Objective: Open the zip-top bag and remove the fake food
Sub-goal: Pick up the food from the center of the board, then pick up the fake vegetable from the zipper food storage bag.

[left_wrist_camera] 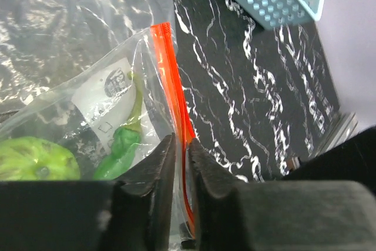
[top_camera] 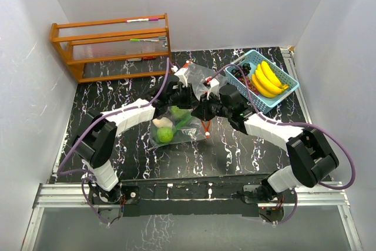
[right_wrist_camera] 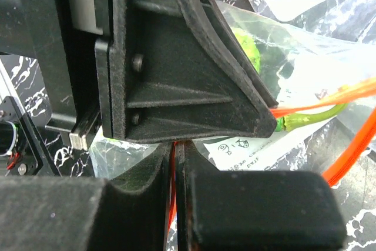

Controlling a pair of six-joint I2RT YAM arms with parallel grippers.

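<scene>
Left wrist view: a clear plastic zip-top bag (left_wrist_camera: 88, 92) lies with its orange-red zip strip (left_wrist_camera: 169, 69) running along the bag's right edge. Inside sit a round green toy fruit (left_wrist_camera: 35, 158) and a long green toy vegetable (left_wrist_camera: 120, 145), both pressed against the film. The left gripper (left_wrist_camera: 181, 160) is clenched on that zip edge, the strip passing between its narrow-set fingers. In the right wrist view the right gripper (right_wrist_camera: 175, 160) is pinched tight on the same orange strip, with the left gripper's black body directly above it, almost touching.

From the top external view, the bag lies left of and nearer than a light-blue perforated plastic basket (top_camera: 279, 99), close to it. The basket holds yellow toy bananas (top_camera: 267, 77) and dark purple toy grapes (top_camera: 239, 73). Bare black marbled tabletop (top_camera: 235, 151) stretches from the basket's near side toward the arm bases. An orange wooden rack (top_camera: 111, 42) stands well left of the basket against the far white wall (top_camera: 235, 4); the basket's right corner nearly meets the side wall.
</scene>
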